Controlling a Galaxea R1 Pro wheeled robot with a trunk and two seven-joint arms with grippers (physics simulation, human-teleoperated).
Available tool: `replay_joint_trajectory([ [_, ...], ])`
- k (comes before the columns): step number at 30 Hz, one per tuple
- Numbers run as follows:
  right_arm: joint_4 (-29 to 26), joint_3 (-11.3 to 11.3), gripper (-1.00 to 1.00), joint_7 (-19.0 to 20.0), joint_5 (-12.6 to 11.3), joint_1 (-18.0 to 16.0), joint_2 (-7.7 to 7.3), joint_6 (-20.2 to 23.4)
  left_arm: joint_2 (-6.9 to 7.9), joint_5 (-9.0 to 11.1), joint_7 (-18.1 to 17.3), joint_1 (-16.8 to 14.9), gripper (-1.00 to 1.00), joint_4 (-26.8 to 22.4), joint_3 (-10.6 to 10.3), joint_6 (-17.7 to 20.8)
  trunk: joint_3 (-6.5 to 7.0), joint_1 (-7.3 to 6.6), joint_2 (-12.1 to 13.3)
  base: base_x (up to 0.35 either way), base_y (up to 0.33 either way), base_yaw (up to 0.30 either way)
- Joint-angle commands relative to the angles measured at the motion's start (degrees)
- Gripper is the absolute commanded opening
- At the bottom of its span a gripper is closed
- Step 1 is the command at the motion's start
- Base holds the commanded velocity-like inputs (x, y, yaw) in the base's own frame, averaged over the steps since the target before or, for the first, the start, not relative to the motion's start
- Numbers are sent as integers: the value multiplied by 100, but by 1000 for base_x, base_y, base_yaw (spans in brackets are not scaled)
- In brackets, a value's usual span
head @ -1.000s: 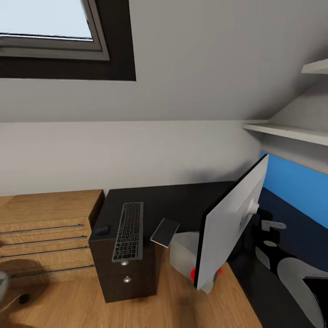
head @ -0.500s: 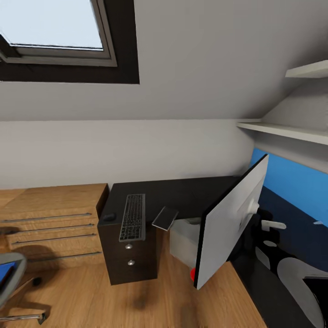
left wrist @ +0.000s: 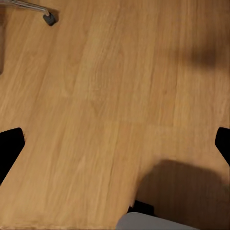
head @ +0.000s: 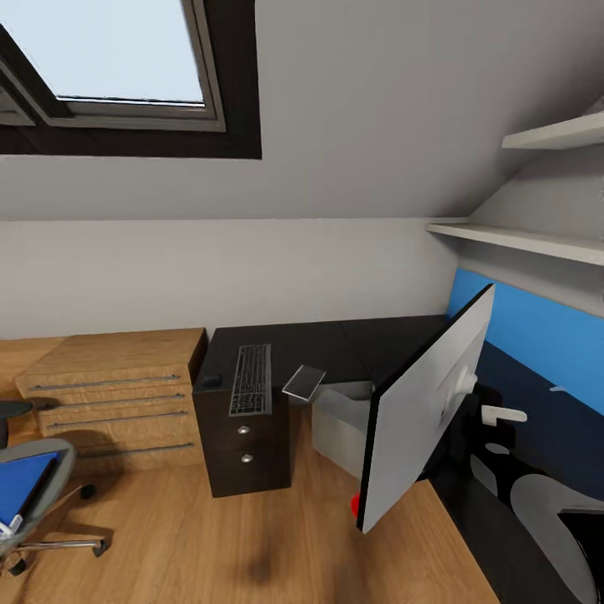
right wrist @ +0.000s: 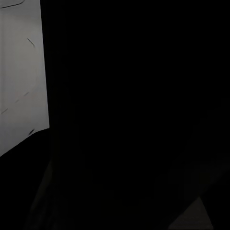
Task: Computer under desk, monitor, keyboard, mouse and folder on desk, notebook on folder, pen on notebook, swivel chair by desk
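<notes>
So the monitor (head: 424, 419) is up close on the right, silver-white back showing, tilted off upright above the floor.

Farther off, the black desk (head: 335, 348) holds the keyboard (head: 252, 379), the mouse (head: 208, 381) just left of it and a notebook (head: 304, 382) to its right, hanging over the edge. Grey computer (head: 340, 424) sits on the floor by the drawers. Swivel chair (head: 25, 503) with the blue folder (head: 23, 485) is near left. Left gripper (left wrist: 115, 143) fingers spread wide over the plank floor (left wrist: 96, 96); can't tell on the right one.
</notes>
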Motion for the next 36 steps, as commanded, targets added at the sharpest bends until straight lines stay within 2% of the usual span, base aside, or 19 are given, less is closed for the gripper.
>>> replay_joint_trajectory([
  [1,6,42,-100,4,-68,-4,-1,-30,1,46,27,3,100,-12,-49,-7,-6,-3,-5,-336,0,0],
  [16,6,49,-100,4,-65,-4,3,-30,-2,46,27,0,100,-13,-49,-7,-6,-3,-5,-336,-8,0],
  [36,6,50,-100,2,-63,-4,4,-30,1,46,28,2,100,-11,-42,-7,-6,-3,-5,-281,-178,0],
])
